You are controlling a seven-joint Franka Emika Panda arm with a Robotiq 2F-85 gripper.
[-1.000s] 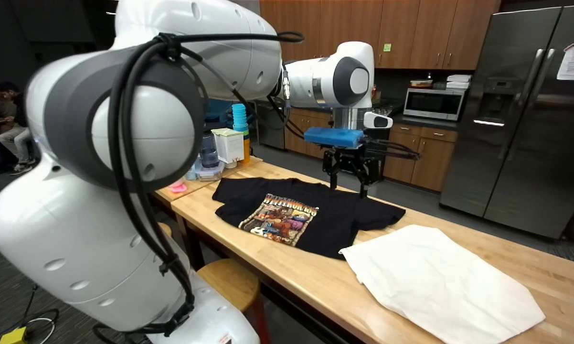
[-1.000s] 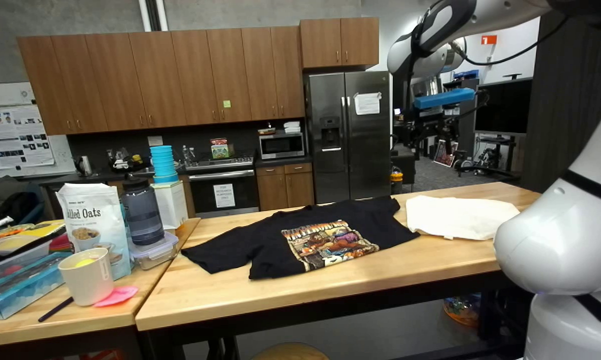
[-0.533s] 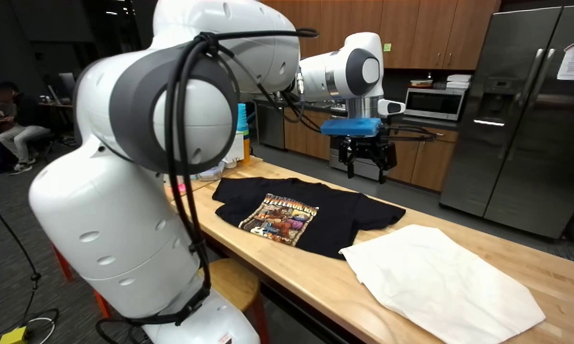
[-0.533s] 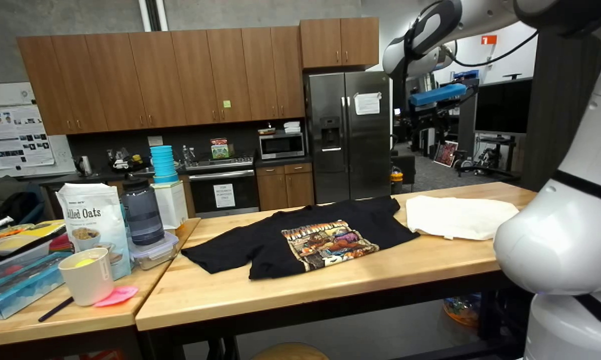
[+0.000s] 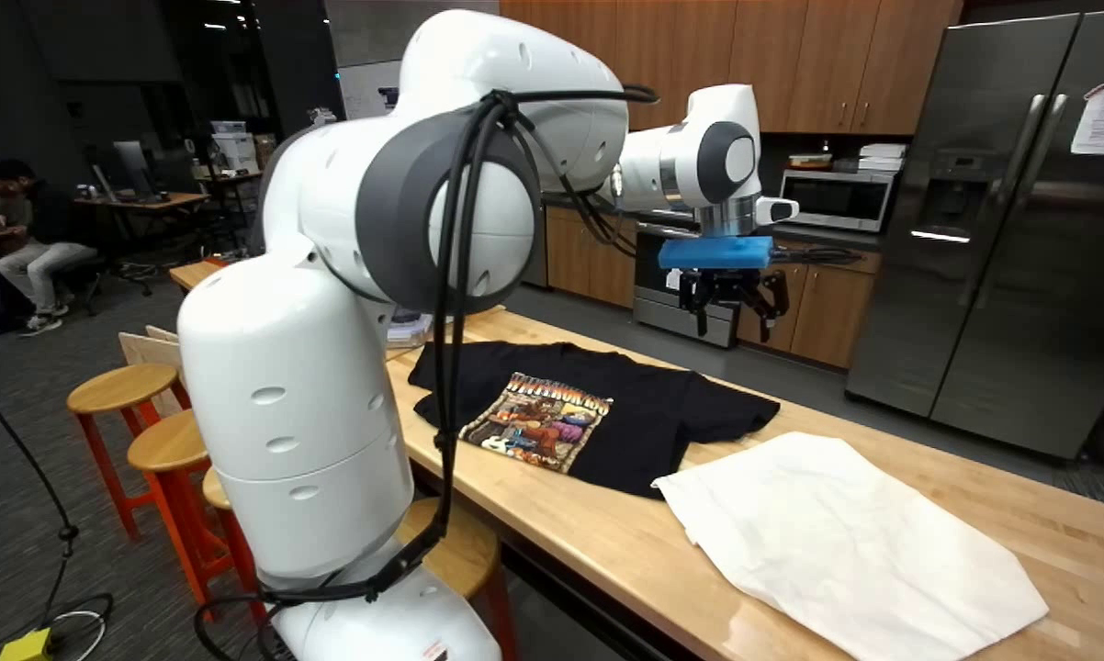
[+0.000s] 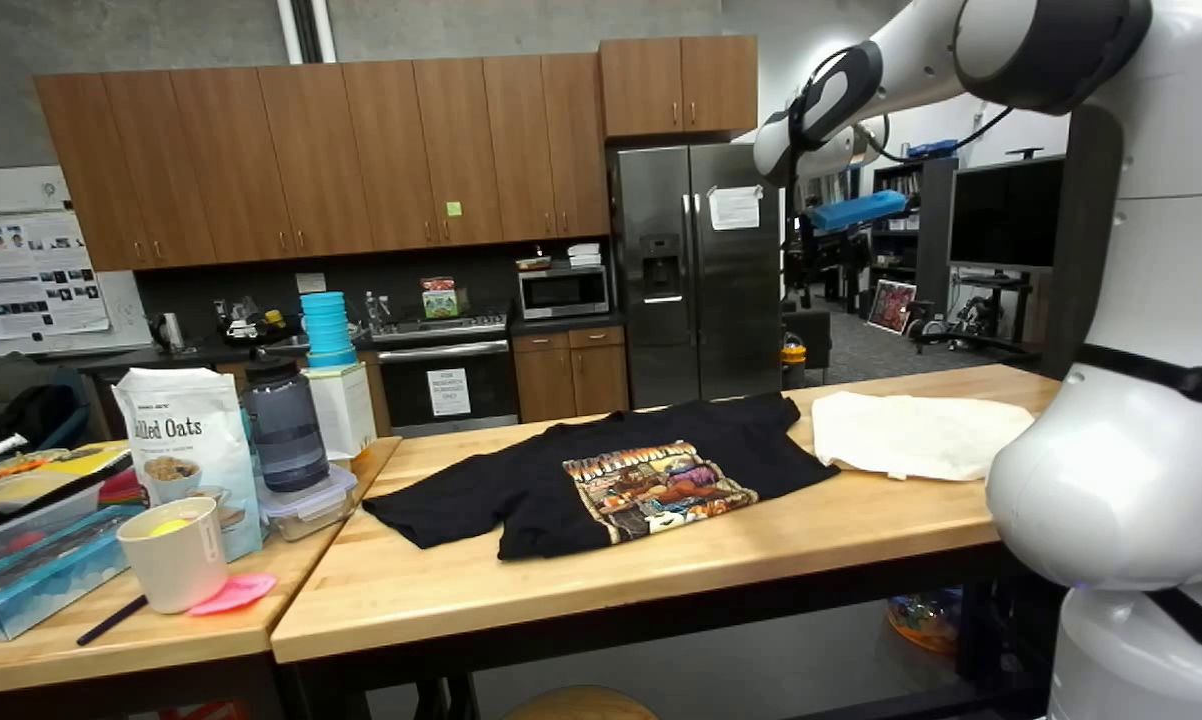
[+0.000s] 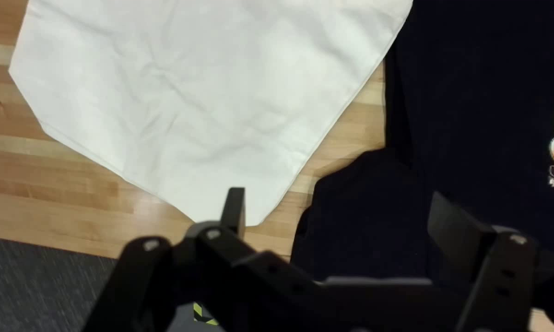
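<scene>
Wrist view: a black T-shirt (image 7: 466, 101) lies flat beneath the gripper (image 7: 336, 203), one sleeve (image 7: 364, 221) showing between the fingers (image 7: 233, 210), the body extending toward the right of that view.
Jaws: spread wide and gripping nothing; they hang above the fabric, touching nothing visible.
Shirt's long axis: sleeve to sleeve, along the length of the wooden table (image 5: 607, 537); the gap between the fingers opens roughly along the same line.
Shirt front: a colourful printed panel (image 6: 661, 490) faces up, farther from the gripper than that sleeve; the hem (image 5: 625, 478) lies toward the base of the arm (image 5: 313, 367).
Arm: the only one, extending across the table so that the gripper is over its far side.
White cloth (image 7: 203, 106): spread beside the shirt, one corner just beside a fingertip in the wrist view. The fabrics meet near the hem; which laps over which, I cannot tell.
Blue block (image 5: 715, 252): mounted just above the gripper in both exterior views.
Side table (image 6: 186, 636): a mug (image 6: 173, 560), an oats bag (image 6: 196, 440), a water bottle (image 6: 288, 430) and a food container (image 6: 306, 507) stand close together in an exterior view.
Kitchen side: a microwave (image 6: 563, 292), an oven (image 6: 411, 395) and a refrigerator (image 6: 661, 350), well apart from the table.
</scene>
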